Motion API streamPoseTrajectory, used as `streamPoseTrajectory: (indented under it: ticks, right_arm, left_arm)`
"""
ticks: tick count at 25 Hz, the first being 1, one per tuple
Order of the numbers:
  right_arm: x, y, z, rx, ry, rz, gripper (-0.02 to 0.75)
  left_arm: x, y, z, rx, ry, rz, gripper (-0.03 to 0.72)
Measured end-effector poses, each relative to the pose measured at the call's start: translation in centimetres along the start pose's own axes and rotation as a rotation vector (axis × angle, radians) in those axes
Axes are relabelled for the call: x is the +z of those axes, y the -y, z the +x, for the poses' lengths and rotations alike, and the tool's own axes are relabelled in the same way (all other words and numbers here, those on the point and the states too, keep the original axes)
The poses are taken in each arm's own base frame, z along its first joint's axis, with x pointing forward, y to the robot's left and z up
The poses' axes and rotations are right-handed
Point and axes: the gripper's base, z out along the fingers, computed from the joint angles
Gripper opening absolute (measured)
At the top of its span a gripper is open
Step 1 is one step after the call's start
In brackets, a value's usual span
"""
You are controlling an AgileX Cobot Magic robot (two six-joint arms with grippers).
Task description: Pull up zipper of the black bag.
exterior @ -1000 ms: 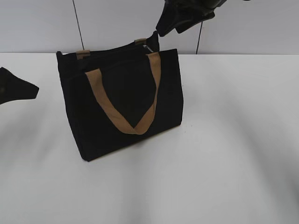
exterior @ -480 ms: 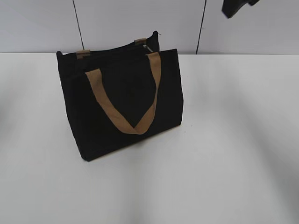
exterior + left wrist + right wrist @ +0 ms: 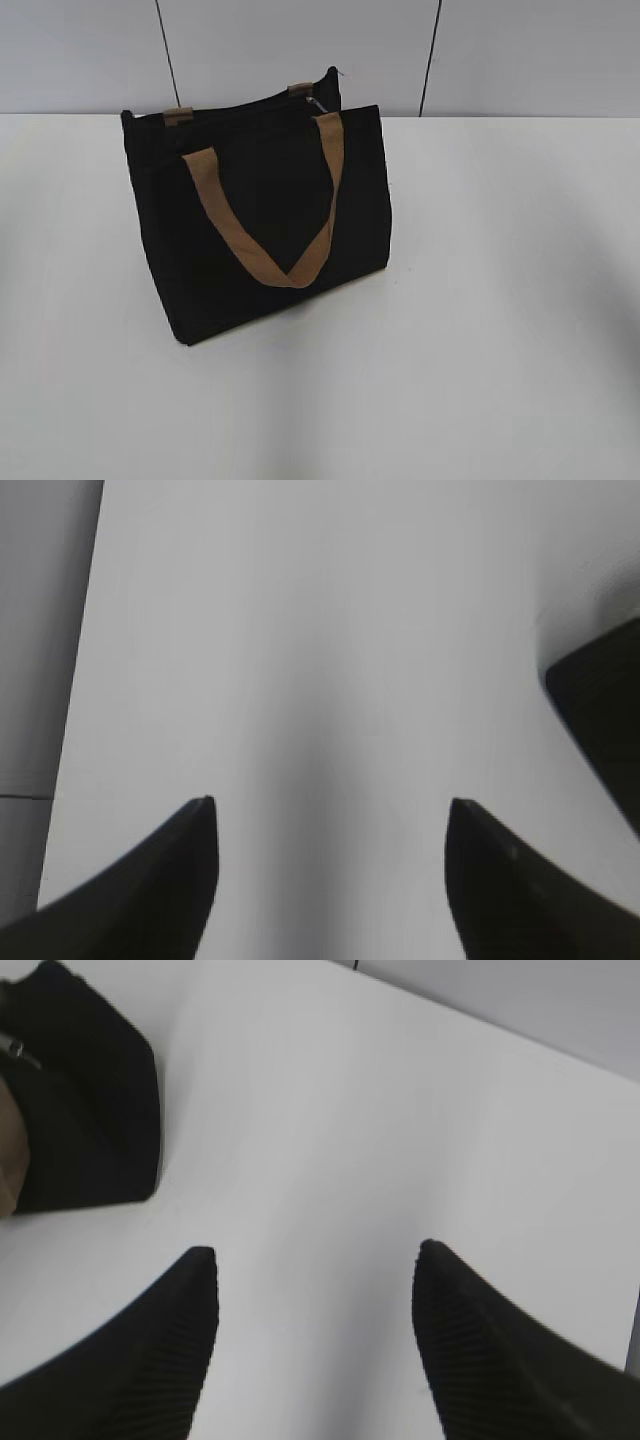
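The black bag stands upright on the white table, left of centre in the exterior view, with a tan strap handle hanging down its front. The zipper runs along its top edge, with a small silver pull at the right end. Neither gripper shows in the exterior view. My left gripper is open and empty over bare table; a corner of the bag is at its right. My right gripper is open and empty; the bag's end lies at the upper left.
A grey wall with dark vertical seams stands behind the white table. Two small tan tabs sit at the bag's top.
Both arms have drawn back out of the exterior view: the left one left first, the right one rose away at the top right. The bag has not moved.
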Motion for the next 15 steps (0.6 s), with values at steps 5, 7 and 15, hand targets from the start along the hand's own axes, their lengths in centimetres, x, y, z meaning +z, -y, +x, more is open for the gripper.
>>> streamPoseTrajectory:
  ticks: [5,7,15]
  right_arm:
    - [-2.3,-2.4,9.1,0.026,-0.021,-0.017,0.470]
    - [-2.7,-3.3,12.7,0.032,-0.017,-0.016,0.470]
    - [-1.4,-5.9,23.6,0.087,-0.045,-0.020,0.470]
  left_arm:
    - [-4.6,0.9,6.7,-0.024,0.119,0.024,0.527]
    - [-5.6,1.2,9.3,-0.029,0.163,0.028,0.527]
    - [-5.2,2.3,17.4,-0.038,0.226,0.042,0.527]
